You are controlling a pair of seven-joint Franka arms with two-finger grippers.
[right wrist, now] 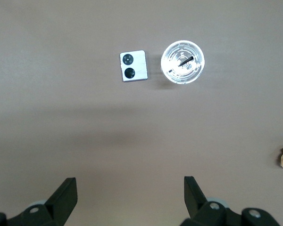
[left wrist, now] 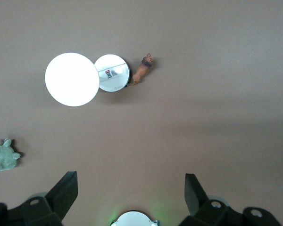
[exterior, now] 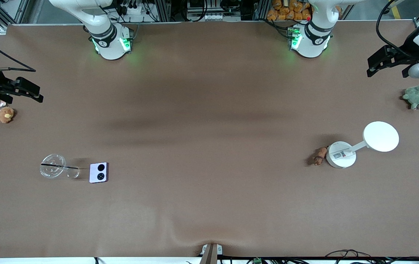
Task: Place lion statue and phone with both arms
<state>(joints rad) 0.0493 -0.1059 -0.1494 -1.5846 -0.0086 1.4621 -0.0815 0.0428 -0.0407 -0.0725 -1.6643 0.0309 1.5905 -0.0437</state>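
The lion statue [exterior: 319, 157] is a tiny orange-brown figurine lying on the table, touching or almost touching the round base of a white lamp [exterior: 341, 154]. It also shows in the left wrist view [left wrist: 142, 70]. The phone [exterior: 98, 172] is pale lavender with two black circles and lies flat beside a clear cup; it also shows in the right wrist view [right wrist: 133, 66]. My left gripper [exterior: 372, 66] is open and empty, up over the left arm's end of the table [left wrist: 131, 188]. My right gripper [exterior: 35, 92] is open and empty, up over the right arm's end [right wrist: 130, 190].
A clear cup with a black straw [exterior: 52, 166] stands beside the phone. The white lamp has a round head [exterior: 381, 136]. A green plush turtle [exterior: 416, 96] lies near the left gripper. A brown plush toy [exterior: 5, 114] lies near the right gripper.
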